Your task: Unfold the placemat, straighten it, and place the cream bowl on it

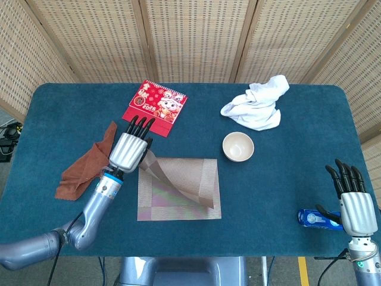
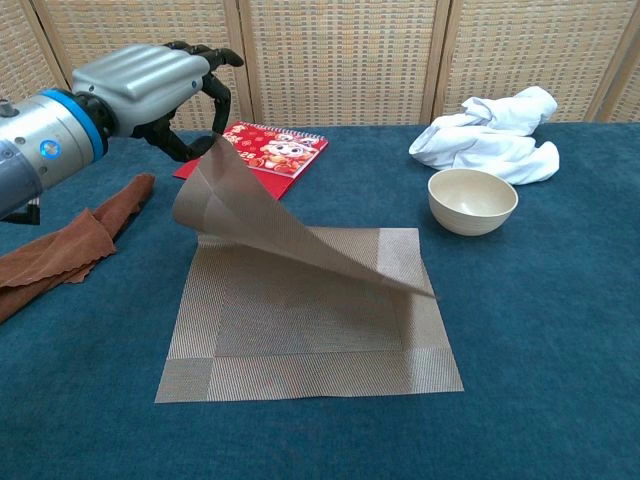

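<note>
A beige woven placemat (image 1: 178,190) (image 2: 310,320) lies folded near the table's front centre. My left hand (image 1: 131,148) (image 2: 160,85) pinches the corner of its top layer and holds that layer lifted, peeling toward the far left. The cream bowl (image 1: 238,146) (image 2: 472,199) stands upright and empty, to the right of and behind the mat. My right hand (image 1: 352,196) hovers at the front right edge with its fingers apart, holding nothing; the chest view does not show it.
A red calendar (image 1: 155,107) (image 2: 253,146) lies behind the mat. A brown cloth (image 1: 87,164) (image 2: 60,250) is at the left, a white crumpled cloth (image 1: 257,104) (image 2: 495,130) at the back right. A blue packet (image 1: 314,218) lies by my right hand.
</note>
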Robot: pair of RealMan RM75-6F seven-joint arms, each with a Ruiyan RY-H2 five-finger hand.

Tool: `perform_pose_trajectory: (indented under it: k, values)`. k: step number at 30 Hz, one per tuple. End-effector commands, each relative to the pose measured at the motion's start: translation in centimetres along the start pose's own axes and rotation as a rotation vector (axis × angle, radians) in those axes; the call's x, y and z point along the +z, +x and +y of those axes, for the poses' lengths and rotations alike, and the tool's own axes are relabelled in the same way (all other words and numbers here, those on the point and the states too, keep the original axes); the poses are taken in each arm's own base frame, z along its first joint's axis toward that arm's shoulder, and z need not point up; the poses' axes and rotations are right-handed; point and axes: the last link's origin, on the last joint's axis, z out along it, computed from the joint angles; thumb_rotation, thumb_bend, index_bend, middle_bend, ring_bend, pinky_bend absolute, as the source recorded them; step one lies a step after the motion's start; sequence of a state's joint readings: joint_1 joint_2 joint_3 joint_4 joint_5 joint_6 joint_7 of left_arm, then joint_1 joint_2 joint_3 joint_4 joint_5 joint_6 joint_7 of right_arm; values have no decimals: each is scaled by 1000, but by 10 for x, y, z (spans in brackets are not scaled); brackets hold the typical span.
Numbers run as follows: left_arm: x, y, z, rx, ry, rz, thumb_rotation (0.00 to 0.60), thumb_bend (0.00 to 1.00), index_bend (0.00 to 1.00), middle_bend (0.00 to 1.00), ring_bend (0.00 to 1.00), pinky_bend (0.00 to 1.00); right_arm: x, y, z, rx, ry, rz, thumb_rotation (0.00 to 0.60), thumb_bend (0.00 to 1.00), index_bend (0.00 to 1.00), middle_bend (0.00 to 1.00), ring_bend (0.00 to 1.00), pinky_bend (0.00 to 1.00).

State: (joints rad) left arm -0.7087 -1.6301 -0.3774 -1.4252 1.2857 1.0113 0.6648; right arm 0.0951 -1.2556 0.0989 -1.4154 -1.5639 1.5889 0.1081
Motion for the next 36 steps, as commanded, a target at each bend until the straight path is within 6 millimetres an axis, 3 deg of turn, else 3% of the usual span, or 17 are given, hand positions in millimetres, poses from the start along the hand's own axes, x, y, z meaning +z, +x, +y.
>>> perform_pose_trajectory:
  k: [1, 17, 23, 36]
  values:
    - [18, 2, -6, 1, 24, -4, 600, 481, 598, 0, 0, 0, 1, 0, 1, -7, -5, 2, 600, 140, 126, 0, 0, 0]
    - [57, -13, -38, 179, 123, -11, 600, 481, 603, 0, 0, 0, 6, -9, 7, -46, -35, -15, 600, 139, 126, 0, 0, 0]
    - [71, -16, -38, 216, 133, -24, 600, 478, 586, 0, 0, 0, 8, -11, 7, -52, -38, -18, 600, 140, 126, 0, 0, 0]
    - [76, -29, -42, 288, 168, -44, 600, 463, 528, 0, 0, 0, 8, -13, 9, -59, -45, -24, 600, 140, 126, 0, 0, 0]
